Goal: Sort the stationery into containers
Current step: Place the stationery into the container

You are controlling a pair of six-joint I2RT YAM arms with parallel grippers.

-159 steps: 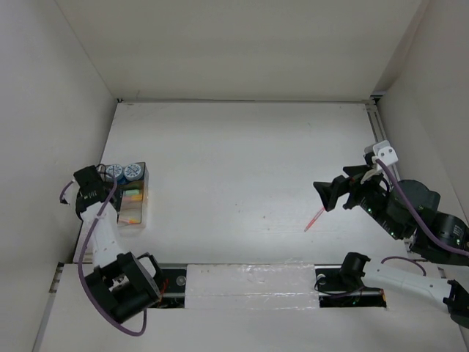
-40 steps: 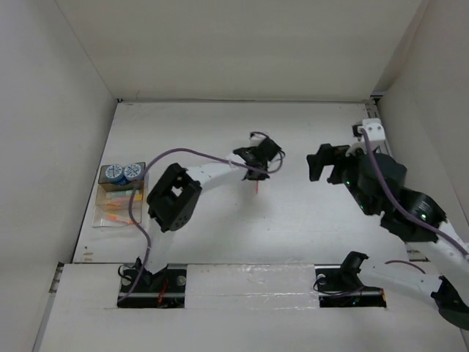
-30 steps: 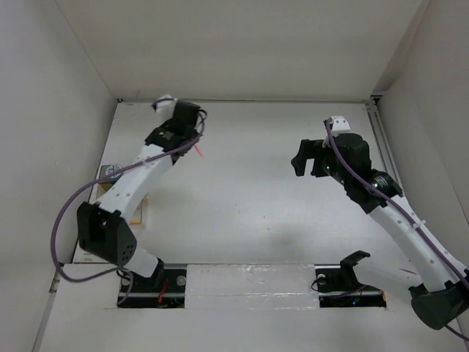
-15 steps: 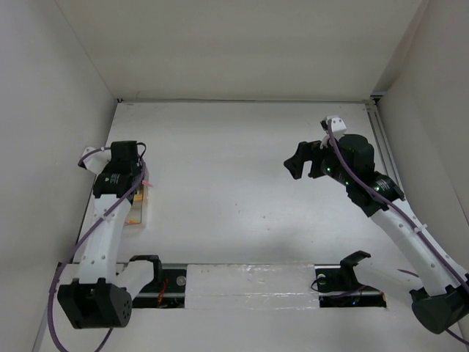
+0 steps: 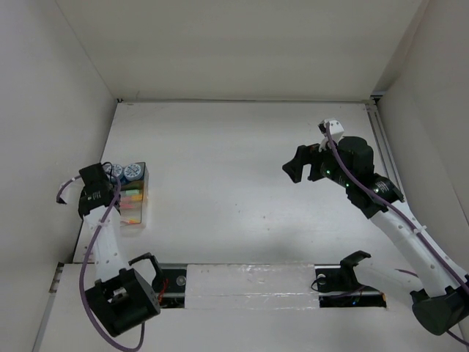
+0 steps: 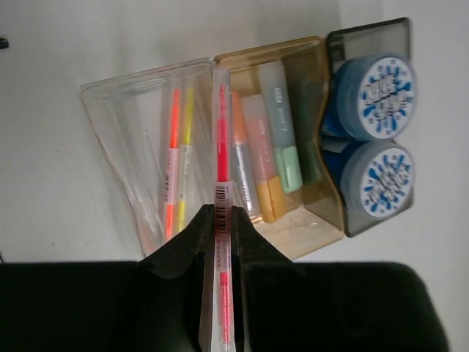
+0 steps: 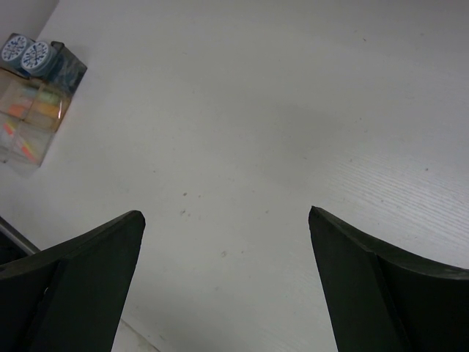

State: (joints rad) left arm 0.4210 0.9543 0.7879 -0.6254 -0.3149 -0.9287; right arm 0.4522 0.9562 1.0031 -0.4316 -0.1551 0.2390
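Left tool (image 6: 222, 220) clamped on a thin red-pink pen (image 6: 221, 139), held over the shallow tan-and-clear divided plastic tray (image 6: 132, 81), along the wall between its pen and highlighter compartments. Tray's end compartment holds two round blue-and-white patterned cylinders (image 6: 376, 88); stubby orange and green highlighters (image 6: 286, 147) sit in the middle one. Right tool (image 7: 226, 214) has its jaws apart, over the white table (image 7: 293, 110), well away from the tray.

No readable text or numbers.
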